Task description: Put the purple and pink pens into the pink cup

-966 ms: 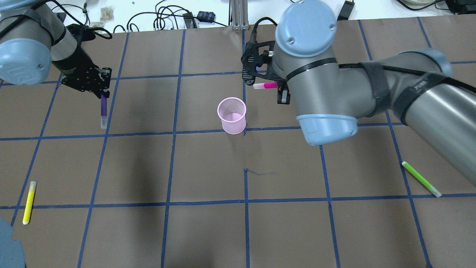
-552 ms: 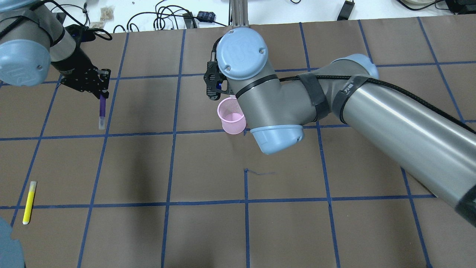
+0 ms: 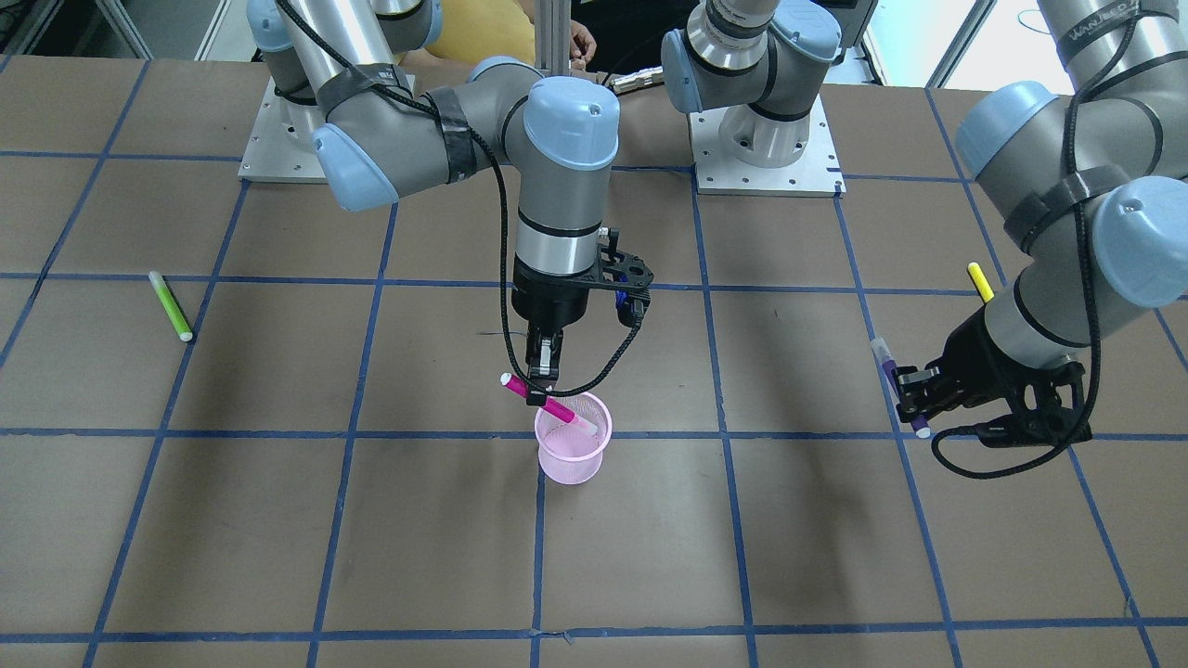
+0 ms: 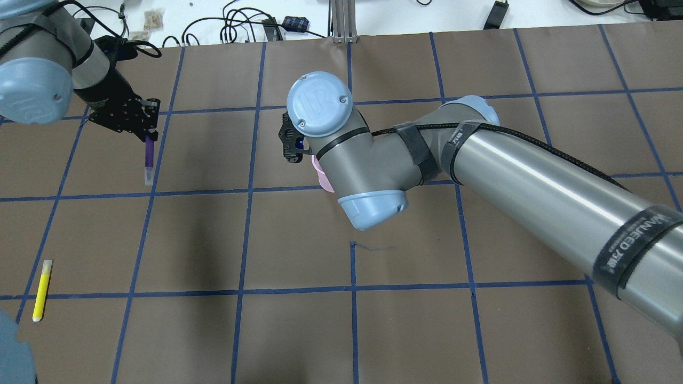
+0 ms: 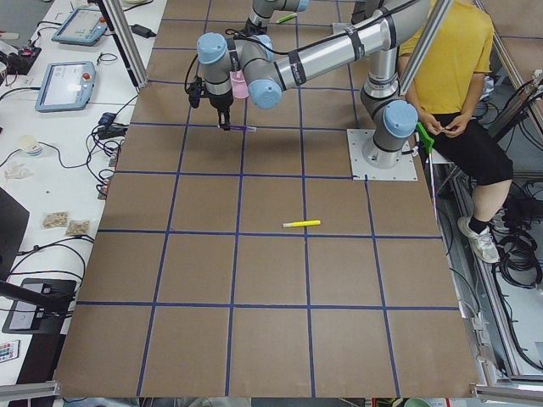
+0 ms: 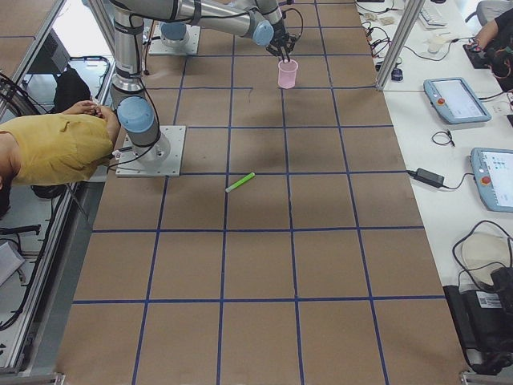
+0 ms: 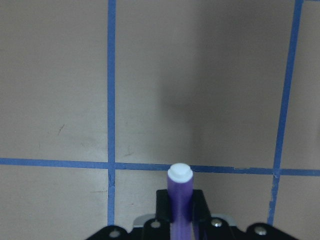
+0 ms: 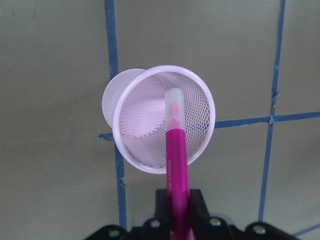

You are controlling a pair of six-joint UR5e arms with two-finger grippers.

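The pink mesh cup (image 3: 574,461) stands upright near the table's middle; in the overhead view only a sliver of the cup (image 4: 322,173) shows beside the right wrist. My right gripper (image 3: 542,375) is shut on the pink pen (image 3: 554,408), which is tilted with its clear cap end over the cup's mouth. The right wrist view shows the pink pen (image 8: 176,150) pointing into the cup (image 8: 200,130). My left gripper (image 4: 148,135) is shut on the purple pen (image 4: 149,158), held above the table far to the cup's left. The purple pen also shows in the left wrist view (image 7: 179,192).
A yellow pen (image 4: 41,289) lies near the front left. A green pen (image 3: 171,305) lies on the robot's right side. My right arm (image 4: 507,176) stretches across the table's middle. An operator in a yellow shirt (image 5: 450,68) sits behind the robot's bases.
My right arm has swung left with the pink pen, from right of the cup to over its mouth, and now hides most of the cup from overhead. The left arm has barely moved.
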